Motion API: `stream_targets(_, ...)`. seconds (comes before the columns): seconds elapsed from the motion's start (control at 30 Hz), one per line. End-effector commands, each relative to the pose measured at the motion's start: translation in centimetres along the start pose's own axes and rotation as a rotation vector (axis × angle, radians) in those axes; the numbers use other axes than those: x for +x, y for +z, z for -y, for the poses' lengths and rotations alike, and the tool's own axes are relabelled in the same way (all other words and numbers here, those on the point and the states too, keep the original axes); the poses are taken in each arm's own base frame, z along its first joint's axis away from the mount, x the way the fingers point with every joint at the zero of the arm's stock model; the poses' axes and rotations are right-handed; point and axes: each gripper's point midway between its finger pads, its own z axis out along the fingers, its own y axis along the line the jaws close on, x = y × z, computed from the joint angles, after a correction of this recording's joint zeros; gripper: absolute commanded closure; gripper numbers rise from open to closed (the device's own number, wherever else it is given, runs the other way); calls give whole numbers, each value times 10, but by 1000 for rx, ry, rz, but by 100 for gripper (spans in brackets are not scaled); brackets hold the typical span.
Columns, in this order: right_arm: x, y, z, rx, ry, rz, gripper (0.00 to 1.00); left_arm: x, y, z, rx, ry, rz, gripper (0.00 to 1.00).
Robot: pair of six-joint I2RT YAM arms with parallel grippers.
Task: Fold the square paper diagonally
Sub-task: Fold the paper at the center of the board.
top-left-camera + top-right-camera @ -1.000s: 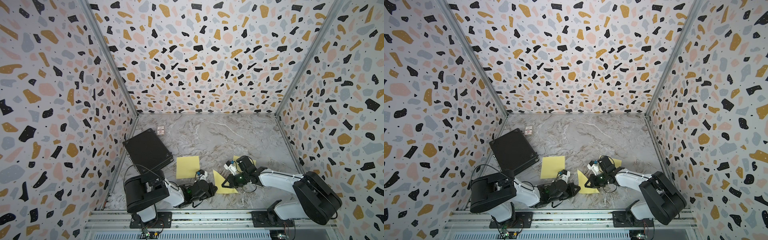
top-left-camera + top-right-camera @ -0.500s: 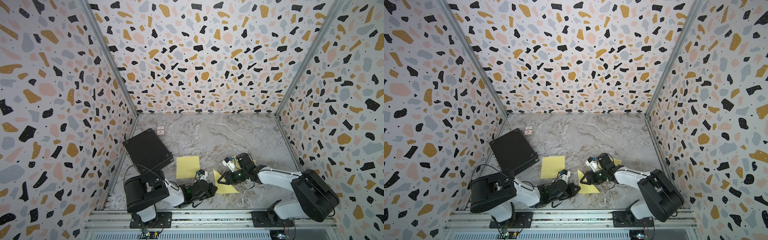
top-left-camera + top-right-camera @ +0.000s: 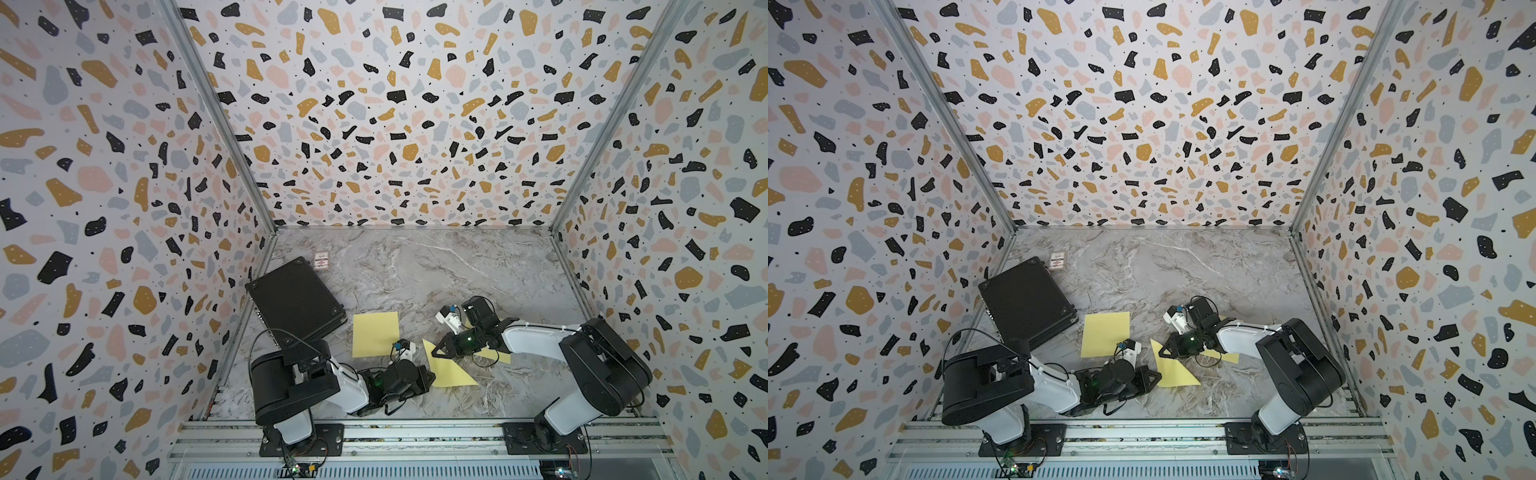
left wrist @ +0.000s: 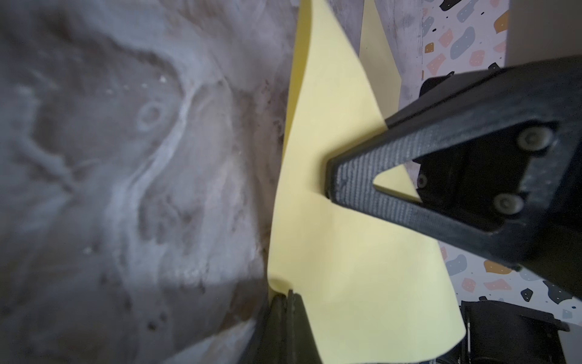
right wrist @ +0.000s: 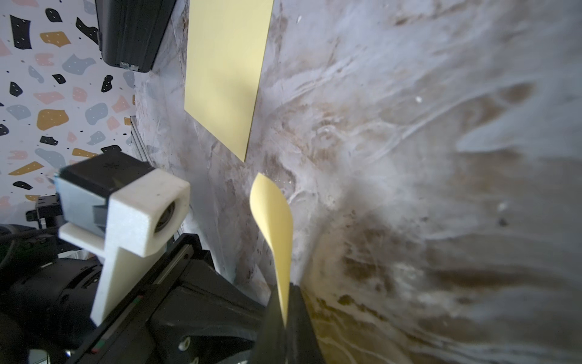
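The square paper [image 3: 449, 370] is pale yellow and shows as a triangle on the marble floor, between my two grippers in both top views [image 3: 1173, 372]. The left gripper [image 3: 430, 376] is shut on its near-left edge, and in the left wrist view the sheet [image 4: 346, 252] curls up from the closed tips of that gripper [image 4: 288, 293]. My right gripper [image 3: 435, 353] is shut on the paper's far corner. In the right wrist view a thin flap [image 5: 274, 217] rises from between the jaws of the right gripper [image 5: 285, 294].
A flat yellow sheet [image 3: 375, 334] lies just left of the grippers. Another yellow piece [image 3: 494, 356] shows under the right arm. A black case [image 3: 297, 305] sits by the left wall, with a small card [image 3: 322, 261] behind it.
The right gripper has slid leftward along the paper, toward its far corner. The left arm has stayed where it was.
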Motion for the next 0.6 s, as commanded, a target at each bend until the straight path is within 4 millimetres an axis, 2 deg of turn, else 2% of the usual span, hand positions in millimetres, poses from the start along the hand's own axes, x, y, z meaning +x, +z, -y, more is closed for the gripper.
stream_targets(0.0, -19, -3, -9, -15, -57, 46, 88, 44, -23, -120, -417, 39, -173, 100)
stream_targets(0.03, -21, -3, -8, -10, -61, 50, 78, 44, -23, -119, -416, 40, -173, 100)
stream_targets(0.1, -23, -2, -8, -7, -69, 56, 66, 44, -23, -119, -414, 38, -174, 100)
stream_targets(0.2, -30, 0, -8, -3, -83, 60, 65, 44, -23, -119, -412, 39, -173, 100)
stream_targets(0.3, -35, 2, -8, -8, -99, 59, 67, 44, -23, -119, -411, 40, -174, 100)
stream_targets(0.47, -39, 7, -10, -34, -113, 47, 75, 44, -23, -119, -408, 41, -173, 100)
stream_targets(0.5, -40, 7, -12, -37, -116, 48, 78, 44, -23, -120, -410, 39, -173, 100)
stream_targets(0.57, -41, 6, -13, -37, -122, 50, 93, 45, -23, -120, -408, 40, -173, 100)
